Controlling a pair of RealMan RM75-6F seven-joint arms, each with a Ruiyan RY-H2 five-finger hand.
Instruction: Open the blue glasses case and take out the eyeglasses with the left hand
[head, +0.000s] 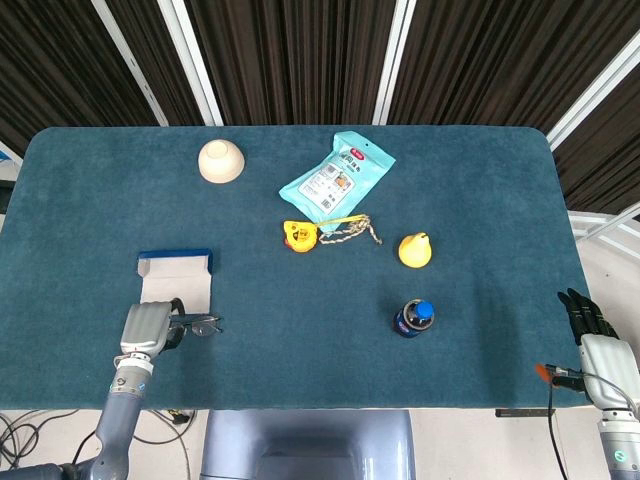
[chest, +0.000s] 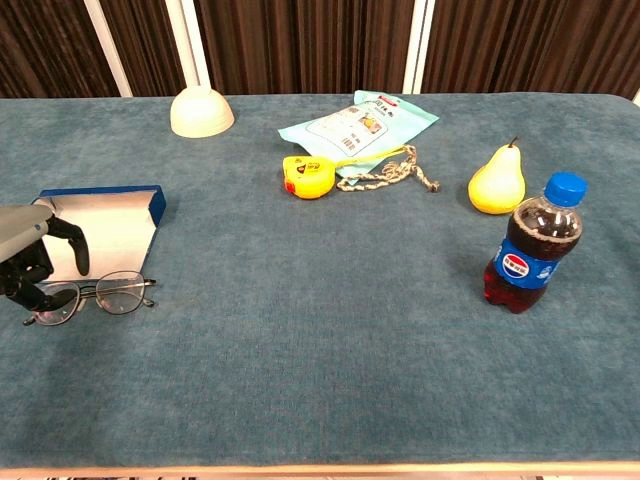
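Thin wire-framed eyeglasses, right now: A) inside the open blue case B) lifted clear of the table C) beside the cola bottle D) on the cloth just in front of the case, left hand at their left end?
D: the thin wire-framed eyeglasses lie flat on the teal cloth just nearer the camera than the open blue glasses case, with the left hand over their left lens.

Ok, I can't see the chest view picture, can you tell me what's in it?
The left robot hand hovers over the eyeglasses lying beside the open blue glasses case on a teal table. Farther off sit a yellow pear, a cola bottle and an upturned bowl.
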